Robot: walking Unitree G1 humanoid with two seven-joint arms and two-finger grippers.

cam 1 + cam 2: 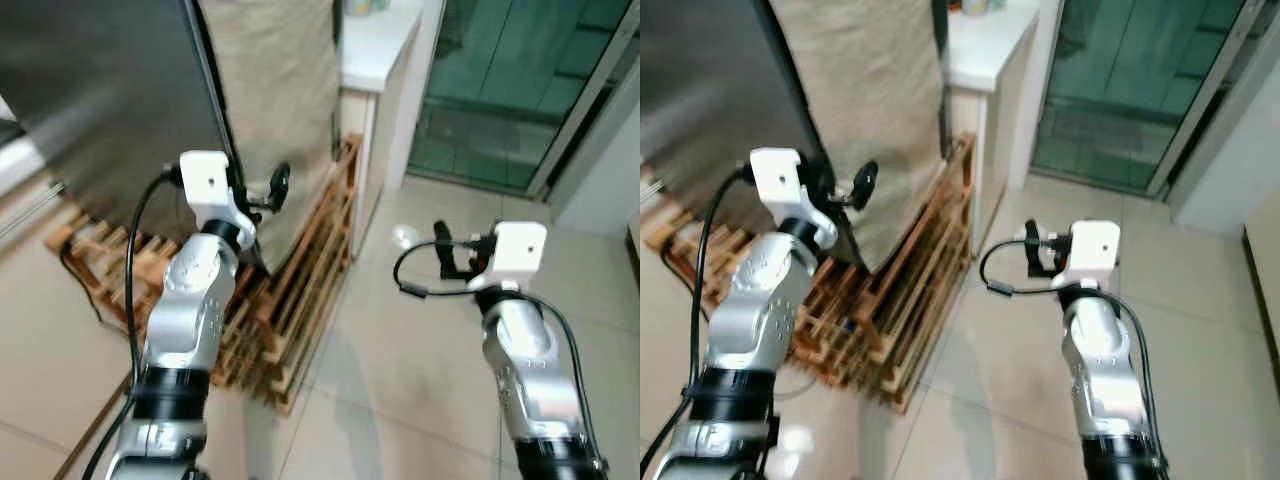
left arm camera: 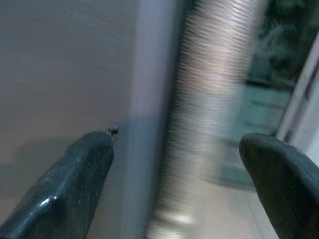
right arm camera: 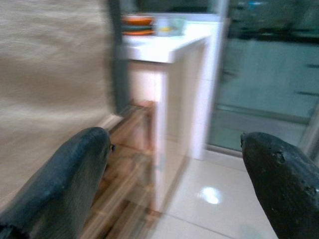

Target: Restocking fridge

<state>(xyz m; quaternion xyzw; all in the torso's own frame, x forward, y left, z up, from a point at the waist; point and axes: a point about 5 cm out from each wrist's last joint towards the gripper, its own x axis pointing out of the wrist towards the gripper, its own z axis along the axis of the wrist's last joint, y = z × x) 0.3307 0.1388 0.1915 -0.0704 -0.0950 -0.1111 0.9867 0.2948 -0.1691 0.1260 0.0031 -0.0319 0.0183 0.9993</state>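
Your left tool (image 1: 275, 188) is up at the left-centre of the head frame, fingers spread wide and empty, moving near the vertical edge of the grey fridge door (image 1: 100, 100). In the left wrist frame the door's edge runs between the two fingers (image 2: 75, 184), so it looks lined up to hook or push that edge, but I can't tell whether it touches yet.

Your right tool (image 1: 442, 248) hangs over the tiled floor (image 1: 400, 350) at right-centre, also released and carrying nothing. It points toward the white worktop (image 3: 164, 47), which holds orange dishes (image 3: 135, 25) at the top of that frame. Likely it's held clear so the door can swing.

The fridge fills the upper left, standing on a wooden slat pallet (image 1: 290, 320) with a beige cloth (image 1: 275, 90) draped beside it; the pallet probably keeps the fridge off the wet floor. Glass sliding door (image 1: 510, 90) at upper right.

No restock items in sight, so my read is you're at the door-handling step, early in the task. Wrist frames are blurred, so go slow.
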